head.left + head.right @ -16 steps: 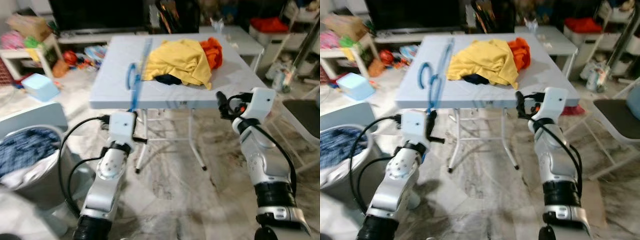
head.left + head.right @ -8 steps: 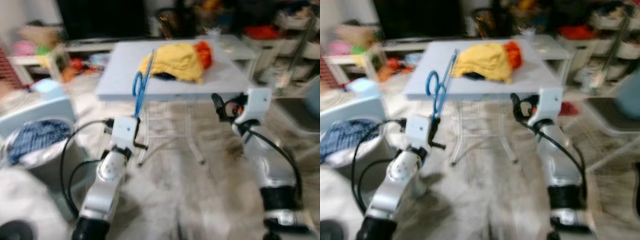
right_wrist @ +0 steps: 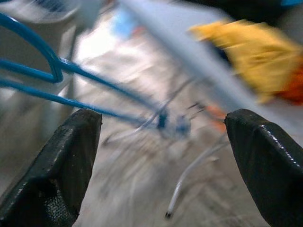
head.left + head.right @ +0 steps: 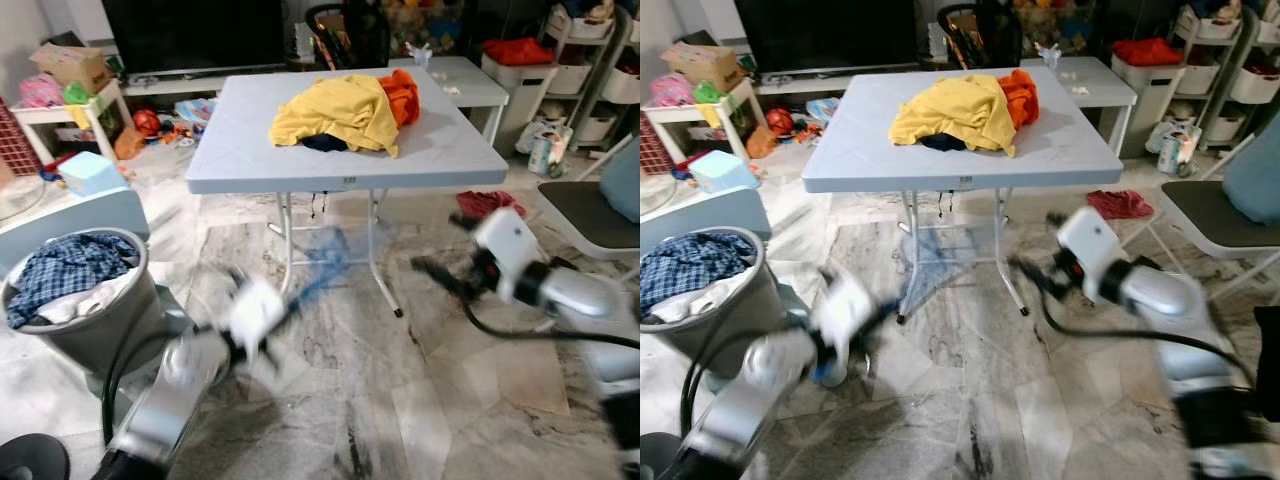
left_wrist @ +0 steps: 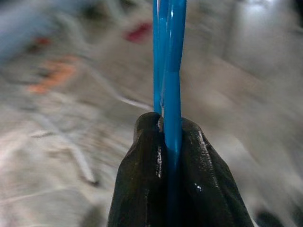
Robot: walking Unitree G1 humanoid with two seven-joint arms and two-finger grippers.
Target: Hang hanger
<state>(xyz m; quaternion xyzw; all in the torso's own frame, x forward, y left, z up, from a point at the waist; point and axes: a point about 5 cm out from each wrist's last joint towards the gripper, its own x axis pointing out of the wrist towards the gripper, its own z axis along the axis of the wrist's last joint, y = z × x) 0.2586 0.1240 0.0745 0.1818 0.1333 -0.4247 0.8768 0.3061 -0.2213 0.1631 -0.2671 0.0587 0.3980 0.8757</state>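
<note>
The left hand (image 5: 173, 189) is clamped tight on the blue hanger (image 5: 169, 61), now carried low over the floor instead of up by the desk (image 4: 240, 160). The right hand (image 3: 165, 161) gapes wide, holding nothing. Both arms have swung down and blur as they move, so the robot is likely bringing the hanger to the right hand.

- A grey folding table (image 4: 250, 160) stood at the upper middle of the frame.
- A yellow garment (image 4: 335, 110) lay heaped on it, touching an orange cloth (image 4: 408, 95).
- A grey laundry bin (image 4: 95, 335) with a blue plaid cloth (image 4: 60, 275) sat at the left.
- A dark television (image 4: 190, 30) stood at the top.
</note>
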